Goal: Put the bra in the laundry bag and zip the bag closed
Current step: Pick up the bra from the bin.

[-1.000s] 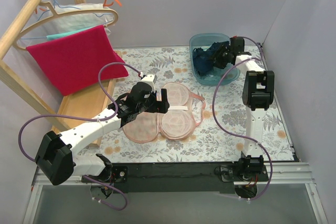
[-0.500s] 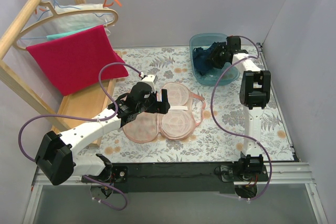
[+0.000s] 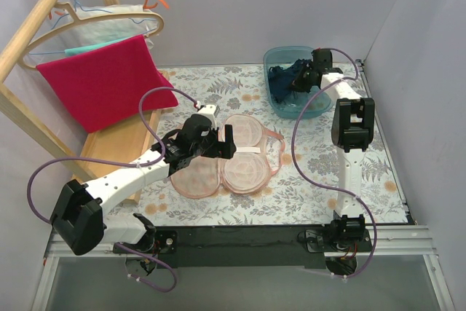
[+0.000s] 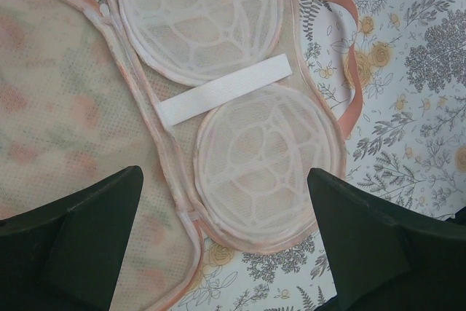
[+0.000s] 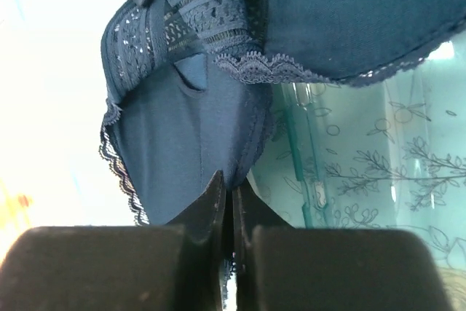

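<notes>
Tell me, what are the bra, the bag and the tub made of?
The bra looks like soft, matte dark blue cloth with lacy scalloped edges. The bag is thin see-through mesh, probably over a stiff frame, since ribs show through its round cups. The tub is likely hard plastic: glossy, see-through teal walls.

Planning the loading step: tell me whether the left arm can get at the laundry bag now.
Probably yes: the left gripper hangs open directly above the laundry bag, with nothing between them.
</notes>
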### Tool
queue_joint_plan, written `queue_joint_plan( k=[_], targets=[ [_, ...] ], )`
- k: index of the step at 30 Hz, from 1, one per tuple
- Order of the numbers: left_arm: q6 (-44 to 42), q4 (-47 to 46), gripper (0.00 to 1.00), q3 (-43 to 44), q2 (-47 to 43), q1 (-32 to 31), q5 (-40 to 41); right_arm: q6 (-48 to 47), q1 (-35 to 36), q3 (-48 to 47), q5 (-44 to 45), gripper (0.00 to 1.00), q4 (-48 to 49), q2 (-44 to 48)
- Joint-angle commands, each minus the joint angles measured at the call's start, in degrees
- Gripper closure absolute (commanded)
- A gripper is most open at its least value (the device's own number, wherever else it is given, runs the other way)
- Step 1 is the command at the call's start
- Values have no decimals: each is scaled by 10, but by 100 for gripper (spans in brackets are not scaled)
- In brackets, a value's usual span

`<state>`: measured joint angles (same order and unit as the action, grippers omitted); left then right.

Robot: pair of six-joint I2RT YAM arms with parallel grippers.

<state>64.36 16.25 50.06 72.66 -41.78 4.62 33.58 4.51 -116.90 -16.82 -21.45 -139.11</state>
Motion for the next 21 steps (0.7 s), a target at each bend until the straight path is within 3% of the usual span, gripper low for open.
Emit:
queue_joint_plan(
  k=[1, 6, 11, 21],
  targets=[
    [-3, -2, 2, -2, -5, 2, -4, -4, 1, 27, -9, 99, 63, 84],
    [-1, 0, 2, -4, -8, 2, 0, -30, 1, 48, 51, 99, 66, 202],
    [-2, 0, 2, -4, -4, 2, -1, -27, -6, 25, 34, 99, 74, 275],
    [13, 0, 2, -14, -30, 2, 44, 35, -11, 8, -142, 99, 110, 342]
  ],
)
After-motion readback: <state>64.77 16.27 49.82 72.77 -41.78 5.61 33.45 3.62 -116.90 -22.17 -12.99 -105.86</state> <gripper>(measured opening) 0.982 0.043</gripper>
